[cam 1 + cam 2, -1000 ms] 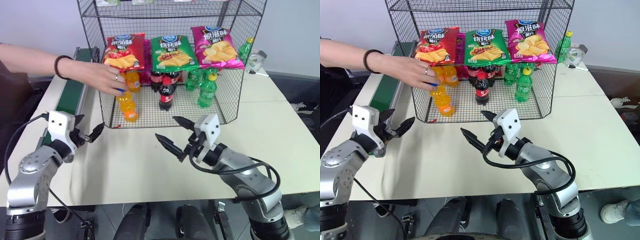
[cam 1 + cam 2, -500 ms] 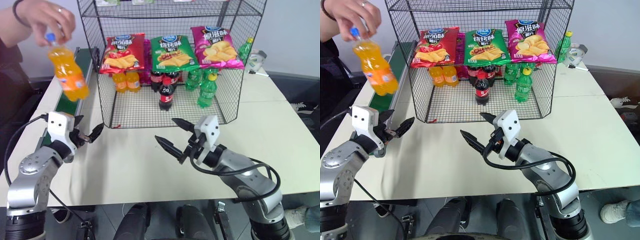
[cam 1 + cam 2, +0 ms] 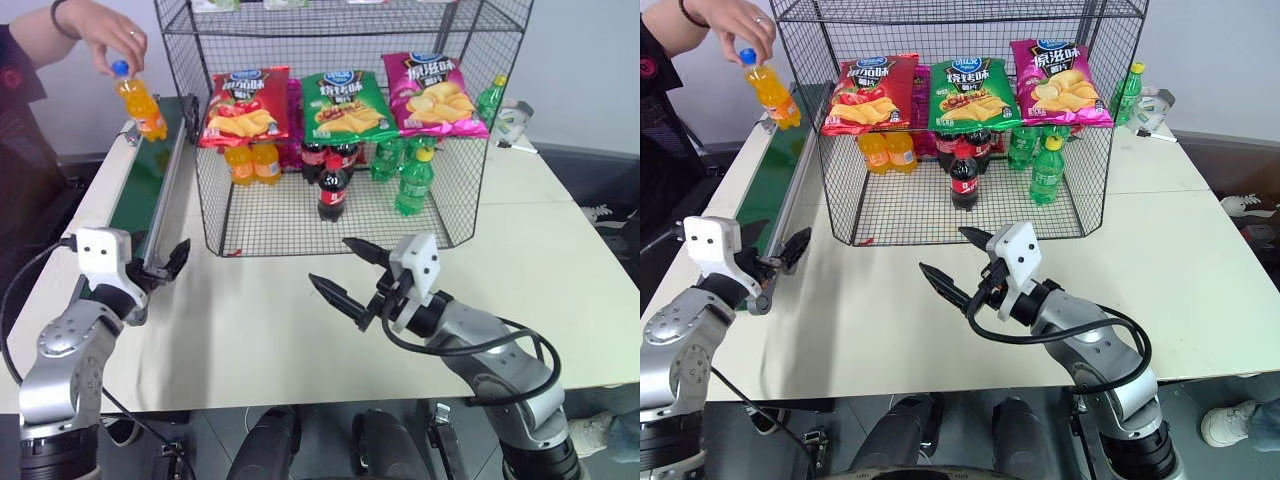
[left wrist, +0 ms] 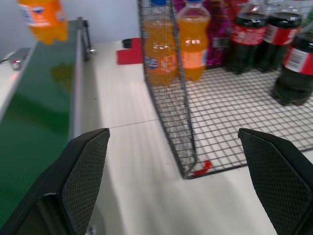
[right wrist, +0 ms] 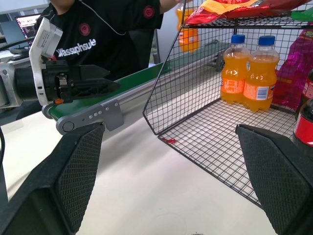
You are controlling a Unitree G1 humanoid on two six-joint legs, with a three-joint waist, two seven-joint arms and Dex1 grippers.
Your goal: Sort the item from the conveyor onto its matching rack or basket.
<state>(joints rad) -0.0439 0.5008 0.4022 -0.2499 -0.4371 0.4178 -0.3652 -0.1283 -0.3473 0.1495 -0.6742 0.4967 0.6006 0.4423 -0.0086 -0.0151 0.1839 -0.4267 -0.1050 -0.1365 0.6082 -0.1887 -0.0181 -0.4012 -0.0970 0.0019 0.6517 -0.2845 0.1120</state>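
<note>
Nearest: right claw (image 3: 344, 265), fingers spread wide, empty, hovering over bare worktop (image 3: 300, 330) just short of rack front. Left claw (image 3: 790, 252), jaws likewise apart, nothing between them, hanging beside near end of conveyor (image 3: 140, 190), close to its inner rail.

Mid: black wire rack (image 3: 340, 130) ahead of right claw, and ahead and to the right of left claw; chip bags (image 3: 345, 103) across front; inside, two orange sodas (image 4: 177, 46) at the end nearest left claw, colas (image 3: 333, 188) centre, green bottles (image 3: 413, 183) beyond.

Far: orange soda bottle (image 3: 139, 97), blue cap, pinched at cap by a person's hand (image 3: 105, 32), tilted, above far stretch of belt, well ahead of left claw. Whether base touches belt: cannot tell.

Risks, as judged: bottle set down tilted → topples, rolls vs. rails, awkward pick. Left claw so near rail → finger may clip rail or nudge bottle on approach. Reaching early → contact w/ hand. Smooth round body → slip if pinched off-centre. Mesh edge of rack may snag bottle or claw on insertion.
</note>
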